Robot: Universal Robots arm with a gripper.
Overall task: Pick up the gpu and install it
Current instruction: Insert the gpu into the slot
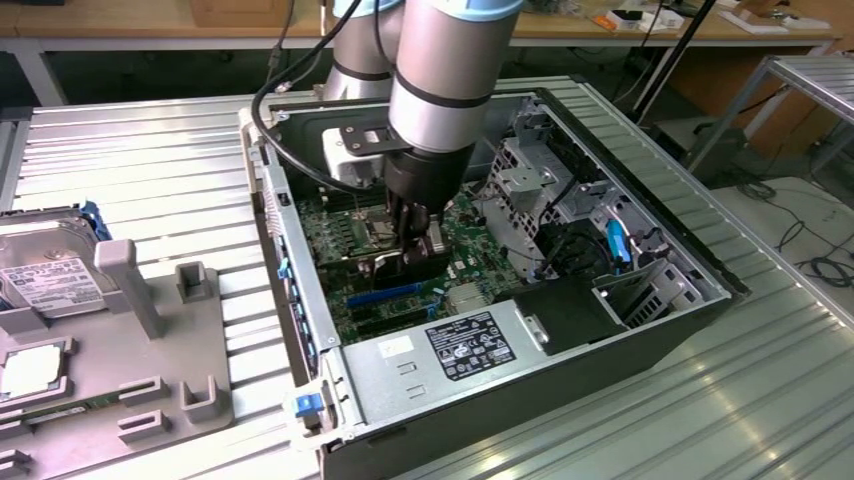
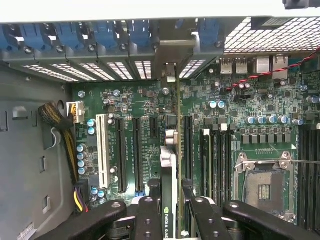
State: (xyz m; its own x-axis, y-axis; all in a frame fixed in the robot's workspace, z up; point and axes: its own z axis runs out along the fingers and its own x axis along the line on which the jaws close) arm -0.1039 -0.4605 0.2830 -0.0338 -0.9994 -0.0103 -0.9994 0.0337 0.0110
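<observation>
1. Claw (image 1: 404, 240), exterior view: it is down inside the open computer case (image 1: 694, 270), clamped on the gpu (image 1: 398, 265). The card shows as a dark block right under it. The fingertips are hard to make out against the card and the board.
2. The arm (image 1: 434, 90) comes in from the far side of the case and points almost straight down. Its upper part is cut off by the picture's edge, and its bulk hides the middle of the motherboard (image 1: 327, 225).
3. The gpu sits low over the motherboard, near the labelled power supply (image 1: 454, 350). Whether its lower edge is in a slot cannot be told.
4. At the exterior view's left, well apart from the case, a grey fixture tray (image 1: 200, 400) on the slatted metal table (image 1: 134, 160) holds a hard drive (image 1: 40, 275), cut off at the edge.
5. Wrist view: the black fingers (image 2: 148, 215) of the claw (image 2: 172, 200) stand one on each side of the gpu (image 2: 178, 125), gripping it. The card is seen edge-on as a thin green line. Its NVIDIA label (image 2: 167, 222) is partly cut off.
6. The silver end bracket (image 2: 172, 52) reaches the row of rear slot openings in the case wall. The card runs along the black expansion slots, between the white slot (image 2: 104, 150) and the CPU socket (image 2: 262, 185). Its contact edge is hidden behind the card itself.
</observation>
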